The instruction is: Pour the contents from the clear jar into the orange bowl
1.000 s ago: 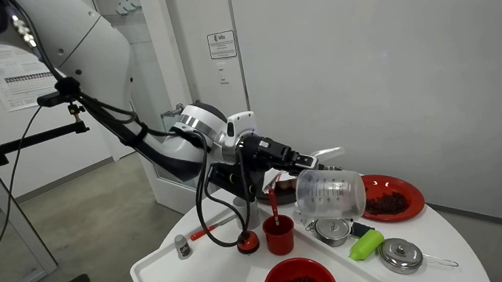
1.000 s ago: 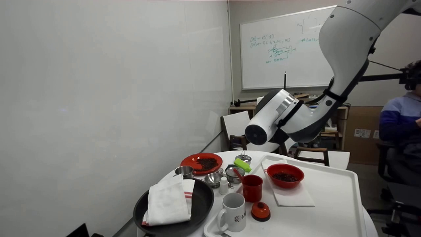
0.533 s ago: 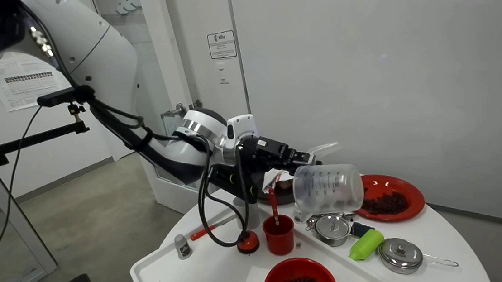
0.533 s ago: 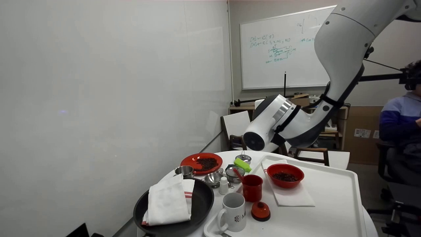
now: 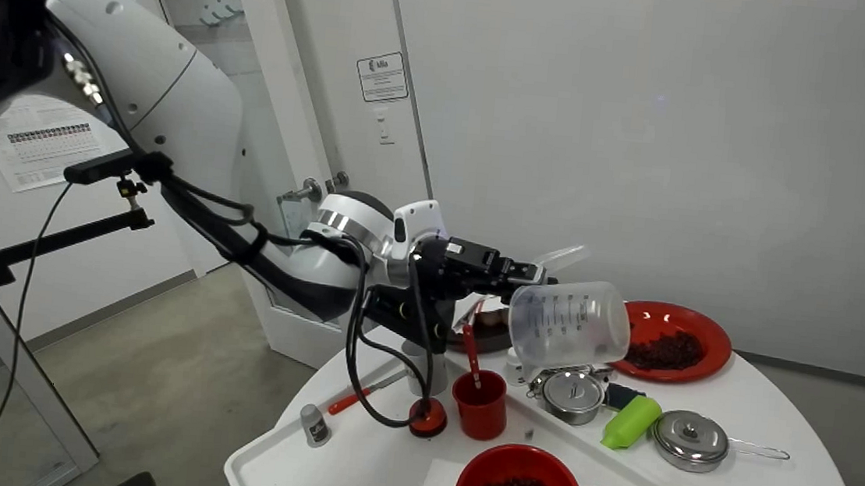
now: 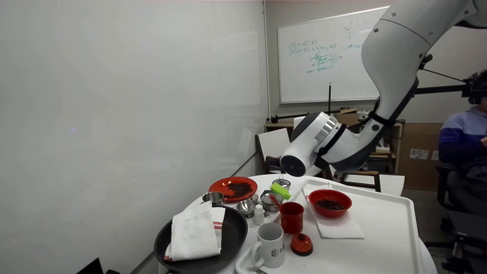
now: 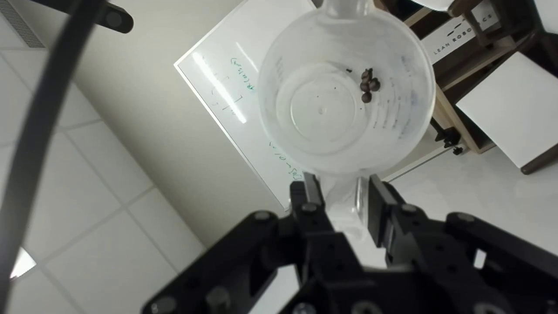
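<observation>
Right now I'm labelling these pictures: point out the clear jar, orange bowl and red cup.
Clear jar (image 7: 333, 104), wrist view: inside bottom.
Orange bowl (image 5: 716, 348), in an exterior view: bare rim.
Red cup (image 6: 292, 220), in an exterior view: outer wall.

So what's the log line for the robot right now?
Claw: gripping clear jar | pose: tipped sideways, in the air | inside: few dark bits | orange bowl: dark pile inside
</observation>
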### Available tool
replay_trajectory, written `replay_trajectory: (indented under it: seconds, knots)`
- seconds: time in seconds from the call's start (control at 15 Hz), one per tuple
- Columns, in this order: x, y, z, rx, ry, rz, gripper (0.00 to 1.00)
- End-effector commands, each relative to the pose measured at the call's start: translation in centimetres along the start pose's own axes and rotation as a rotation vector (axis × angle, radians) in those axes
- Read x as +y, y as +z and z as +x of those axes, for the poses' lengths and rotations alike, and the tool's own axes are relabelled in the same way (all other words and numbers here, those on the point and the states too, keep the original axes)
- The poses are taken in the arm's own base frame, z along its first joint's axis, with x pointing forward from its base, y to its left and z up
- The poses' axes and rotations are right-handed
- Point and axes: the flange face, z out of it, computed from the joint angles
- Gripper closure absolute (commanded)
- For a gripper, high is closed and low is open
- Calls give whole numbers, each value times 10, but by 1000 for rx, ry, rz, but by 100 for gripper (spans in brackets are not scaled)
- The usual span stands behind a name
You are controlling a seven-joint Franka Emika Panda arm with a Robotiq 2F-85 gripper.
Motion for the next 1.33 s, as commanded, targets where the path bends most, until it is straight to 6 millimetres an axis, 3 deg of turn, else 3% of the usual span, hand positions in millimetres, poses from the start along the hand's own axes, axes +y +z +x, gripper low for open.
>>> replay_trajectory:
  seconds: [0.0,0.13,0.73,1.27]
  knots:
    - [-6,1,1,24,-9,-39,91]
    - [-8,2,-2,8,-28,-38,91]
    - [-9,18,-1,-354,-235,290,91]
    - [37,19,23,-544,-319,638,91]
